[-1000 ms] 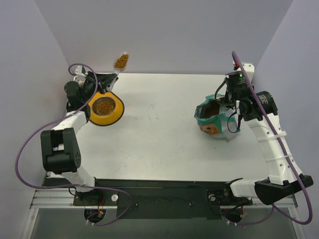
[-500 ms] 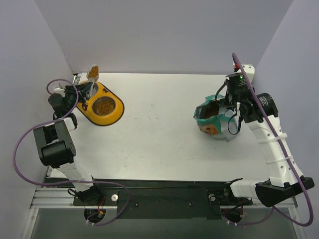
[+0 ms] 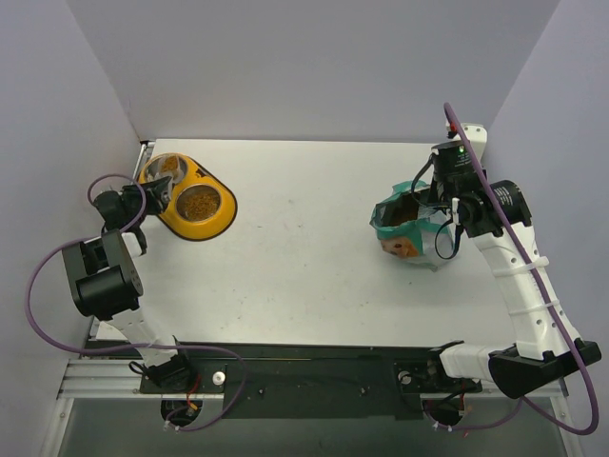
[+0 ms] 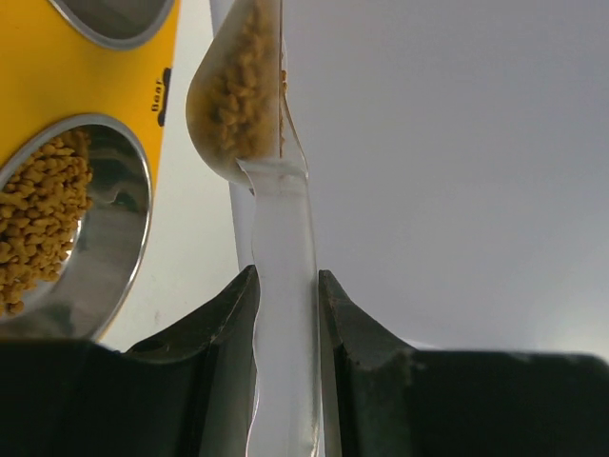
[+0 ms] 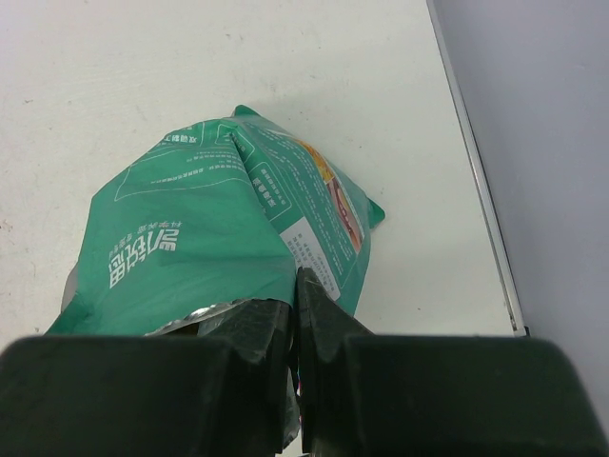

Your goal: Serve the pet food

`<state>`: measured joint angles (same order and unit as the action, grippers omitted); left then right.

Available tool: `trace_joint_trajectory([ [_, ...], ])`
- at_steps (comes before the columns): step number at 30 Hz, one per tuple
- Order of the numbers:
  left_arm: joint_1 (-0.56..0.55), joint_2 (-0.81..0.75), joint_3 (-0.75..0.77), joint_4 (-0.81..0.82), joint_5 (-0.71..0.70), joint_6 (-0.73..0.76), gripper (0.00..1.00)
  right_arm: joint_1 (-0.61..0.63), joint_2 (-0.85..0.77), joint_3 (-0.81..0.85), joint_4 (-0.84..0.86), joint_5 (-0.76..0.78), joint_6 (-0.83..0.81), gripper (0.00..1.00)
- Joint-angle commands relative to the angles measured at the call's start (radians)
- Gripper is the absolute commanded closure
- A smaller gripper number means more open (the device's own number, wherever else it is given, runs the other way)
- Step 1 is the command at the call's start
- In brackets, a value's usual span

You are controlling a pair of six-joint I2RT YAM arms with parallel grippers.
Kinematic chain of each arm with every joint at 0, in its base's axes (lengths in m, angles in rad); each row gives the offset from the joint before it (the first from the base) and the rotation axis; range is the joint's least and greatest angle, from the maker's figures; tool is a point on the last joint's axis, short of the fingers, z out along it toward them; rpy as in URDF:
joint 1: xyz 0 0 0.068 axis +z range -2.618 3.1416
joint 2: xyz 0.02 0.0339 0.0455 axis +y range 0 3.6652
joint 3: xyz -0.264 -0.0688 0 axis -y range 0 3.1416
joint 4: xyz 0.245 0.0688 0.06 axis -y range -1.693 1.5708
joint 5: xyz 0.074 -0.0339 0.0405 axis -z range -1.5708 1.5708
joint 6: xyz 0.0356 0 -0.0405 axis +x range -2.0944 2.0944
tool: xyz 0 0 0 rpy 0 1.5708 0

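Note:
My left gripper (image 3: 147, 195) is shut on the handle of the clear plastic scoop (image 4: 282, 286). The scoop is full of brown pet food (image 4: 243, 95) and hovers by the left steel bowl (image 4: 119, 19) of the yellow feeder (image 3: 217, 217). That bowl looks empty. The right bowl (image 3: 199, 203) holds pet food, which also shows in the left wrist view (image 4: 43, 224). My right gripper (image 3: 433, 195) is shut on the open rim of the teal-and-white pouch (image 3: 404, 233), which stands at the right. In the right wrist view the jaws (image 5: 295, 314) pinch the pouch (image 5: 200, 228).
The feeder sits in the table's far left corner, close to the left wall (image 3: 86, 124) and the back wall (image 3: 314, 67). The pouch is near the right wall (image 3: 561, 143). The table's right edge (image 5: 481, 190) runs just beyond the pouch.
My left arm has swung the loaded scoop left and down, from up by the back wall to over the feeder's left bowl. The right arm and pouch have not moved.

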<state>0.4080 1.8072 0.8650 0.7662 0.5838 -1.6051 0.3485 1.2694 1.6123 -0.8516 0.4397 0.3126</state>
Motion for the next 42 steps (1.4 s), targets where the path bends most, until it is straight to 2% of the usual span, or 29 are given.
trace_joint_trajectory([
  [1, 0.006, -0.014, 0.020, -0.062, -0.077, 0.028, 1.00, -0.009, -0.027, -0.006, -0.029, 0.085, -0.021, 1.00],
  [11, -0.001, 0.024, 0.156, -0.343, -0.113, 0.019, 1.00, -0.009, -0.019, -0.008, -0.029, 0.079, -0.021, 1.00],
  [20, -0.023, 0.096, 0.333, -0.671, -0.110, 0.016, 1.00, -0.009, -0.018, -0.014, -0.029, 0.076, -0.020, 1.00],
  [24, -0.038, 0.142, 0.480, -0.865, -0.090, 0.010, 1.00, -0.008, -0.015, -0.012, -0.029, 0.074, -0.017, 1.00],
  [28, -0.048, 0.172, 0.624, -1.073, -0.128, 0.017, 1.00, -0.008, -0.013, -0.009, -0.029, 0.077, -0.017, 1.00],
  [32, -0.054, 0.202, 0.770, -1.390, -0.170, -0.007, 1.00, -0.006, -0.013, -0.003, -0.029, 0.079, -0.018, 1.00],
  [36, -0.057, 0.247, 0.949, -1.638, -0.220, -0.013, 1.00, -0.008, -0.016, -0.003, -0.029, 0.080, -0.020, 1.00],
  [42, -0.063, 0.302, 1.152, -1.813, -0.240, -0.030, 1.00, -0.006, -0.019, -0.006, -0.029, 0.076, -0.018, 1.00],
])
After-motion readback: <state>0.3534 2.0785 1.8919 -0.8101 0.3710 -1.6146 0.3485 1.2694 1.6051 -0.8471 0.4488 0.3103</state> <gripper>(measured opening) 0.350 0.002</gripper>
